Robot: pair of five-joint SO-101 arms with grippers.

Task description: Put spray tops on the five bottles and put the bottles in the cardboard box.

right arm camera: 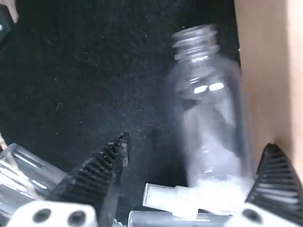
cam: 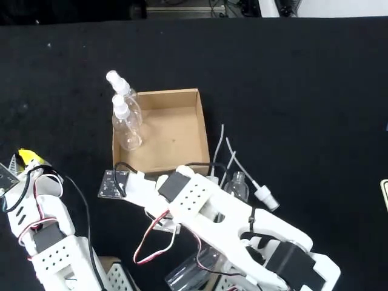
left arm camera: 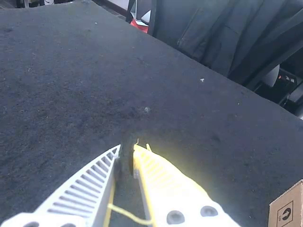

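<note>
Fingers of the right pincer point(right arm camera: 198, 142) are spread wide, with an uncapped bottle point(right arm camera: 208, 118) sitting between them. As far as I can tell nothing is squeezing it. That bottle is on the bench point(cam: 303, 91), just outside the cardboard box point(right arm camera: 270, 71) and right up against its wall.

My read on handling: it's clear thin plastic and looks empty, so it's super light and slick, and it'll probably dent or squirt out sideways if pinched hard. I'd grab it around the mid-body and leave the threaded neck free.

A loose spray top point(right arm camera: 165, 196) lies just beside the bottle's base, and another clear bottle point(right arm camera: 23, 170) sits on the side away from the box. Those tops have a thin bendy tube, so I'd hold them by the head.

Two capped bottles point(cam: 126, 115) are along the box's left wall. They look to be inside, but I'm not totally sure.

The left pincer point(left arm camera: 128, 151) is pressed together on nothing, well apart from the box.
</note>
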